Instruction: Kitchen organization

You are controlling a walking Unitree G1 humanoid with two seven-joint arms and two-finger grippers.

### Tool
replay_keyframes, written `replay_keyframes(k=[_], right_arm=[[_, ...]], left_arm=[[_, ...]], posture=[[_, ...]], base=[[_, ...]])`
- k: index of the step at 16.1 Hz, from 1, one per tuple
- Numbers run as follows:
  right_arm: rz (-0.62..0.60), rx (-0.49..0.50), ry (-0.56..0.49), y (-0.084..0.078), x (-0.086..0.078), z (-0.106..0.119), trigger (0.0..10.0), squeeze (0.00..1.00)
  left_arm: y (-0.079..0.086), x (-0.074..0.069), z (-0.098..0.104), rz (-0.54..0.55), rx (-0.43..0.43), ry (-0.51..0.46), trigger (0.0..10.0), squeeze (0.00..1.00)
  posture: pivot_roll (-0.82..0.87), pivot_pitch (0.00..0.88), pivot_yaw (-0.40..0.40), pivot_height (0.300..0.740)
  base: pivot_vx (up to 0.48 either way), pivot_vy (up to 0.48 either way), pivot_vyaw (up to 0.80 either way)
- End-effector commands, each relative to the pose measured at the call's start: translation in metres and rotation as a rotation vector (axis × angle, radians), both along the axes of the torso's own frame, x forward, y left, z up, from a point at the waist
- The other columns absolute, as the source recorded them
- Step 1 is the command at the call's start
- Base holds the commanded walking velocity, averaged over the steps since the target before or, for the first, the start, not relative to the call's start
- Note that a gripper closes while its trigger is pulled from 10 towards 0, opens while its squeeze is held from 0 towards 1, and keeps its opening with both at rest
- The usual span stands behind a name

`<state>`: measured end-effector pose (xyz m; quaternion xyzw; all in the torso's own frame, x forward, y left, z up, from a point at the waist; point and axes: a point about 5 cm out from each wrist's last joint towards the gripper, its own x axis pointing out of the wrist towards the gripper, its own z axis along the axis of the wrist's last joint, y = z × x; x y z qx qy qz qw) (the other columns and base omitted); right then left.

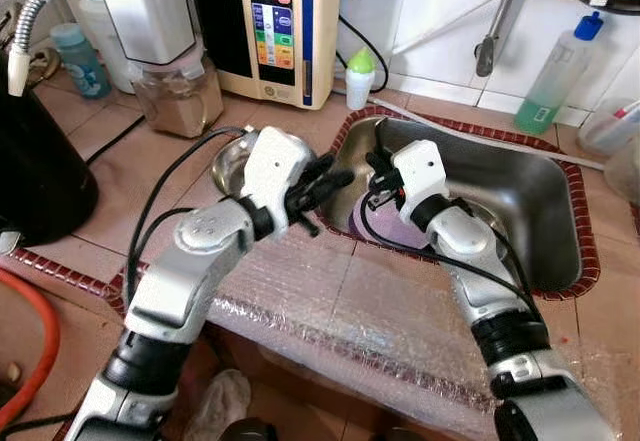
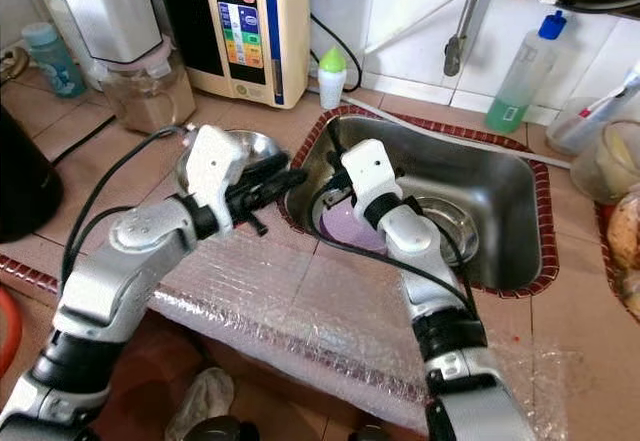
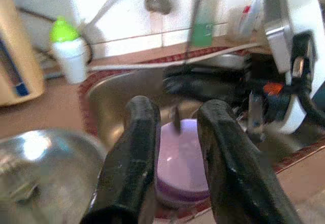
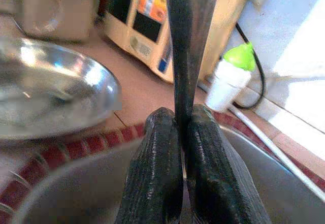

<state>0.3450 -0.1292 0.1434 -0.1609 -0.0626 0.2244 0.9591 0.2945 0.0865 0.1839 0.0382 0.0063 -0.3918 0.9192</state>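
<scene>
In the steel sink (image 1: 520, 186), near its left end, lies a pale purple bowl (image 1: 388, 231). Over that end my right gripper (image 1: 380, 174) is shut on a thin flat metal utensil (image 4: 190, 31), which sticks out past the fingertips (image 4: 162, 132). My left gripper (image 1: 328, 183) hovers at the sink's left rim. It is open, and in its wrist view the purple bowl (image 3: 180, 158) shows between its two fingers (image 3: 134, 148). A shallow steel bowl (image 1: 230, 156) sits on the counter just left of the sink, under the left wrist.
Bubble wrap (image 1: 340, 301) covers the counter's front edge. A small green-capped bottle (image 1: 360, 76), a beige appliance (image 1: 275, 21) and a blender (image 1: 175, 81) stand behind. A green soap bottle (image 1: 555, 71) and the tap pipe (image 1: 495, 21) are at the back right, and a black pot (image 1: 35, 166) at far left.
</scene>
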Motion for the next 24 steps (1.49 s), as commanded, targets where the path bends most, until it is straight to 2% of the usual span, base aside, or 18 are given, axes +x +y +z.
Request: replay_keyframes(k=[1,3,6,10,11,12,13,14,17,18,21,24], right_arm=[[-0.049,-0.011,-0.006,-0.009,0.004,0.001,0.0,0.0],[-0.159,-0.032,0.076,-0.029,0.008,-0.017,0.0,0.0],[-0.297,0.068,0.223,-0.051,0.005,-0.043,0.0,0.0],[-0.402,0.163,0.4,-0.064,-0.002,-0.073,0.0,0.0],[-0.417,0.175,0.431,-0.065,-0.004,-0.078,3.7,0.0],[-0.442,0.21,0.491,-0.067,-0.007,-0.086,8.5,0.0],[-0.452,0.23,0.518,-0.067,-0.009,-0.09,10.0,0.6],[-0.463,0.232,0.534,-0.068,-0.01,-0.093,10.0,1.0],[-0.468,0.245,0.542,-0.069,-0.011,-0.094,10.0,1.0],[-0.474,0.273,0.53,-0.07,-0.009,-0.092,10.0,1.0],[-0.46,0.371,0.391,-0.071,0.001,-0.068,10.0,1.0],[-0.436,0.384,0.347,-0.068,0.005,-0.059,10.0,1.0]], left_arm=[[0.013,0.0,0.0,0.063,0.015,-0.004,10.0,1.0],[0.031,-0.005,-0.014,0.151,0.034,0.042,10.0,1.0],[0.036,-0.014,-0.024,0.162,0.056,0.07,10.0,1.0],[0.037,-0.019,-0.032,0.132,0.105,0.091,10.0,1.0],[0.036,-0.02,-0.033,0.123,0.116,0.091,10.0,1.0],[0.035,-0.021,-0.034,0.111,0.133,0.09,10.0,1.0],[0.036,-0.02,-0.035,0.115,0.136,0.089,10.0,1.0],[0.036,-0.02,-0.035,0.118,0.14,0.088,10.0,1.0],[0.038,-0.017,-0.036,0.15,0.148,0.072,10.0,1.0],[0.042,-0.013,-0.036,0.206,0.15,0.045,10.0,1.0],[0.05,-0.009,-0.037,0.301,0.141,0.022,10.0,1.0],[0.05,-0.01,-0.04,0.324,0.139,0.018,10.0,1.0]], posture=[[0.02,0.0,0.028,0.74],[0.04,0.0,0.024,0.74],[0.05,0.0,0.019,0.74],[0.05,0.0,0.014,0.74],[0.05,0.0,0.014,0.74],[0.05,0.0,0.015,0.74],[0.05,0.0,0.015,0.74],[0.05,0.0,0.015,0.74],[0.04,0.0,0.016,0.74],[0.04,0.0,0.016,0.74],[0.04,0.0,0.009,0.74],[0.04,0.0,0.006,0.74]], base=[[0.0,0.0,0.0],[0.0,0.0,0.0],[0.0,0.0,0.0],[0.0,0.0,0.0],[0.0,0.0,0.0],[0.0,0.0,0.0],[0.0,0.0,0.0],[0.0,0.0,0.0],[0.0,0.0,0.0],[0.0,0.0,0.0],[0.0,0.0,0.0],[0.0,0.0,0.0]])
